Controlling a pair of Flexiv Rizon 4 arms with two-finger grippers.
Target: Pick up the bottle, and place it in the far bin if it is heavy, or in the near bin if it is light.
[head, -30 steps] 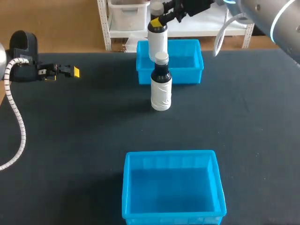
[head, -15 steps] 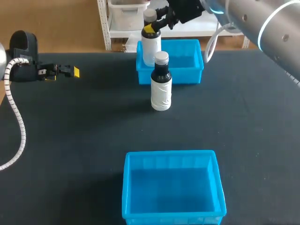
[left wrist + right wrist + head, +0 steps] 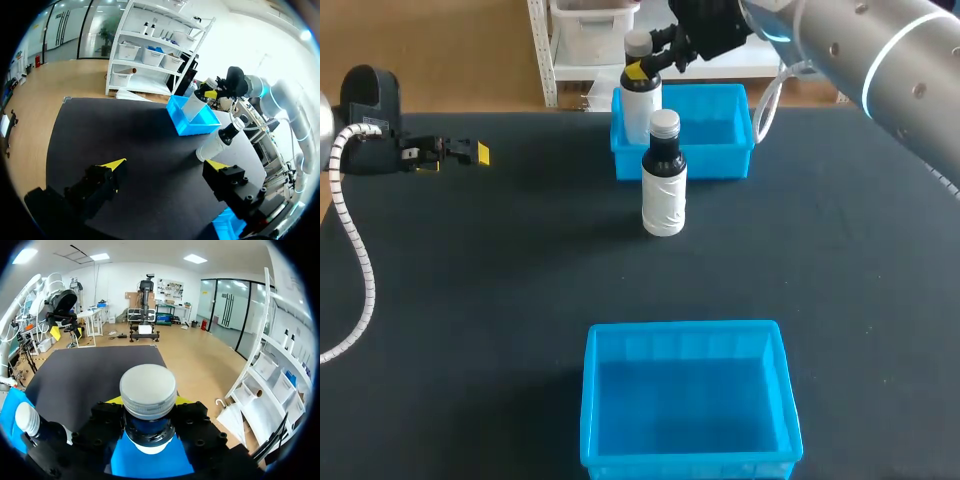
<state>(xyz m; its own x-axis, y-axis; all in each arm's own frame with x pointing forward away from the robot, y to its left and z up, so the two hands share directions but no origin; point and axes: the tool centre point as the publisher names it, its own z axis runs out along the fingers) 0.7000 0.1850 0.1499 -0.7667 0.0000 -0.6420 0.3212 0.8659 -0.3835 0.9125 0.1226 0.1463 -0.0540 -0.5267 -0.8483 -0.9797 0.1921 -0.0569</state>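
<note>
I'd judge the far bin is the target. The white bottle is down inside its left end, pinched at the neck by the right gripper. Best let go of it there next. On the dark table the near bin sits well apart. A second bottle stands just before the far bin, and the left gripper rests spread wide.
</note>
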